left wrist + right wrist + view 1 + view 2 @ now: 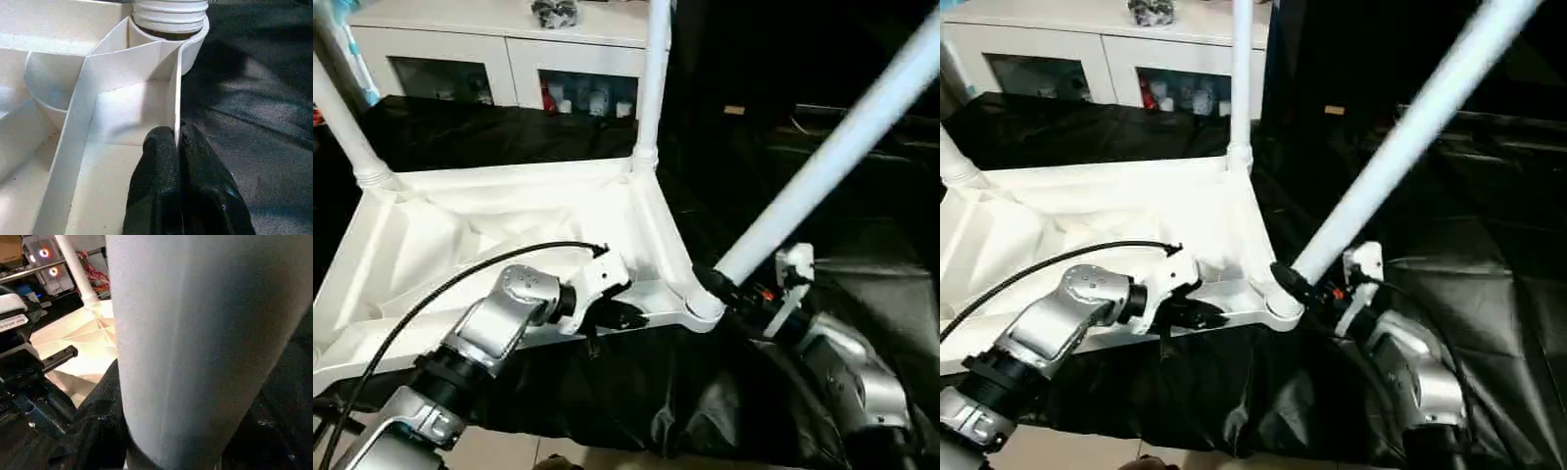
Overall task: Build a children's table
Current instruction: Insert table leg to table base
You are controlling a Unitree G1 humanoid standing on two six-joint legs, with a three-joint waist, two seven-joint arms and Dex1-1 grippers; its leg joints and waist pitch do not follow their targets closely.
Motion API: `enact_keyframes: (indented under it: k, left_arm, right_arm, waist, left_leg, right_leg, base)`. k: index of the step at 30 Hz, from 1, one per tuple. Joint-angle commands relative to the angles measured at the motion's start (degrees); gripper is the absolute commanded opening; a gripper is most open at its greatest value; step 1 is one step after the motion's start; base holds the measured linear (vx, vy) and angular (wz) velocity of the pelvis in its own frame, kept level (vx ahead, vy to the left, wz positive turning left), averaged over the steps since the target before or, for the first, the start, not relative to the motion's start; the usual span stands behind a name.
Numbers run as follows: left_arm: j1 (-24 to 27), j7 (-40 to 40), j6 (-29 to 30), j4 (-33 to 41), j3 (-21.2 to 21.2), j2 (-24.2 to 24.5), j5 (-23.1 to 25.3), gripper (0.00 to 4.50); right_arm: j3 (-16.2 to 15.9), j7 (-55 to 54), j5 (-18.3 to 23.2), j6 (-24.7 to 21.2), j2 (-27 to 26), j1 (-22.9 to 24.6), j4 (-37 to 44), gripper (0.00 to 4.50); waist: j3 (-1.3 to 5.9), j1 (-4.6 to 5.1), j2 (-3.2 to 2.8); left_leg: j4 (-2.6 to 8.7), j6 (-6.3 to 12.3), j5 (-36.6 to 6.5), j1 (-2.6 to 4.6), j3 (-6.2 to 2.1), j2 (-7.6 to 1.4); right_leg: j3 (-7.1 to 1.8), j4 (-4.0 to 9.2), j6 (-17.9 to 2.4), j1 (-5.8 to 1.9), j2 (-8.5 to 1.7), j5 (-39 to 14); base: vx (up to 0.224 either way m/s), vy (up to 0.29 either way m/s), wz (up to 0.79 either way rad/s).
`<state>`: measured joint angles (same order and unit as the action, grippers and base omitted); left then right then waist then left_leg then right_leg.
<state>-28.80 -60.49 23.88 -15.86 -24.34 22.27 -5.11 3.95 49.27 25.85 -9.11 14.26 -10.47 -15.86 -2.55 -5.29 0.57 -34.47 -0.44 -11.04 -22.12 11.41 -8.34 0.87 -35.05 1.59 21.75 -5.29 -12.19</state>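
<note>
Legs (651, 78) are already sticking up from the upside-down table top (489, 235), which is lying on a black cloth (862, 294). Left gripper (625, 315) is pinching the top's near rim (176, 103) tight. Right gripper (729, 290) is holding a slanted leg (822, 166) at the near right corner socket (703, 305).

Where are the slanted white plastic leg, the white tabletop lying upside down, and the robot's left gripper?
Slanted round white plastic leg (822, 171), left eye view, mid-shaft.
Upside-down white plastic tabletop (656, 220), left eye view, raised rim.
Left gripper (178, 139), left wrist view, fingertips pinching the rim.
</note>
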Motion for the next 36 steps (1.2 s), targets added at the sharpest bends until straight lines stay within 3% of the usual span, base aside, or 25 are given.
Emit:
enact_keyframes:
  k: [1, 10, 12, 16, 18, 22, 25, 31, 36]
  left_arm:
    - [-1.6, 1.7, -0.3, -0.6, 2.2, -0.6, -0.6, 0.00]
    - [-1.7, 2.0, -0.7, -1.3, 2.5, -0.9, -0.3, 0.00]
    - [-1.8, 1.6, -0.9, -1.3, 2.3, -0.8, -0.1, 0.00]
    - [-1.8, 1.2, -1.2, -1.3, 2.1, -0.6, 0.0, 0.00]
    - [-1.9, 1.0, -1.3, -1.4, 2.1, -0.7, 0.2, 0.00]
    - [-1.9, 0.9, -1.4, -1.3, 2.1, -0.6, 0.3, 0.00]
    - [-1.9, 1.0, -1.3, -1.3, 2.2, -0.6, 0.3, 0.00]
    - [-1.8, -0.7, -2.2, -1.1, 1.7, 0.0, 0.1, 0.00]
    - [-2.4, -7.3, -6.1, -1.3, 0.7, 1.3, -1.3, 0.00]
  right_arm:
    - [0.0, -1.5, -2.0, 0.6, 0.3, 2.4, -1.2, 1.91]
    - [-2.8, -1.7, -6.0, 2.8, 2.1, 3.6, 1.0, 1.91]
    - [-5.6, -0.8, -8.1, 0.5, 3.3, 2.6, 1.6, 1.91]
    - [-7.4, 0.5, -8.7, -1.1, 4.2, 1.4, 1.7, 1.90]
    - [-10.2, 3.4, -9.7, -2.5, 6.3, 0.3, 1.5, 1.90]
    - [-12.7, 6.3, -10.9, -2.8, 8.0, -0.3, 1.3, 1.90]
    - [-13.4, 7.3, -11.3, -2.6, 8.4, -0.6, 1.3, 1.90]
    - [-15.3, 12.0, -10.8, -1.9, 9.2, -1.9, 0.6, 1.90]
    - [-16.5, 18.7, -9.1, -2.3, 10.7, -3.2, 0.7, 1.90]
  waist:
    - [2.73, 0.09, -0.18]
    - [2.57, -0.01, -0.21]
    - [2.52, 0.03, -0.15]
    - [2.54, 0.14, -0.10]
    - [2.53, 0.13, 0.07]
    - [2.56, 0.00, 0.11]
    - [2.62, -0.02, 0.20]
    - [2.58, -0.07, 0.11]
    - [2.69, -0.08, 0.07]
  left_leg:
    - [5.57, -0.98, -16.6, 1.82, -2.21, -4.81]
    - [5.93, -1.87, -18.9, 1.70, -2.44, -4.89]
    - [5.96, -1.87, -18.6, 1.66, -2.42, -4.84]
    - [5.94, -1.64, -18.6, 1.58, -2.47, -4.83]
    - [5.90, -1.49, -18.1, 1.59, -2.46, -4.87]
    - [5.74, -0.91, -16.9, 1.59, -2.33, -4.90]
    - [5.68, -0.44, -15.8, 1.57, -2.28, -4.92]
    - [5.73, -0.49, -17.1, 1.69, -2.31, -4.98]
    - [5.64, 0.39, -15.8, 1.63, -2.28, -4.97]
  right_leg:
    - [-1.71, 4.41, -14.5, -0.71, -3.63, -10.6]
    - [-1.76, 4.77, -12.8, -0.68, -3.75, -14.3]
    - [-1.80, 4.80, -12.5, -0.68, -3.65, -14.1]
    - [-1.83, 4.78, -12.6, -0.75, -3.73, -14.2]
    - [-1.79, 4.70, -12.7, -0.77, -3.69, -13.9]
    - [-1.85, 4.72, -13.0, -0.77, -3.78, -12.9]
    - [-1.81, 4.50, -13.4, -0.84, -3.69, -11.2]
    - [-1.81, 4.69, -13.7, -0.79, -3.75, -12.6]
    - [-1.73, 4.40, -14.5, -0.94, -3.66, -9.6]
  base:
    - [0.000, 0.000, 0.00]
    - [0.000, 0.000, 0.00]
    - [0.000, 0.000, 0.00]
    - [0.000, 0.000, 0.00]
    - [0.000, 0.000, 0.00]
    - [0.000, 0.000, 0.00]
    - [0.000, 0.000, 0.00]
    - [0.000, 0.000, 0.00]
    - [0.000, 0.000, 0.00]
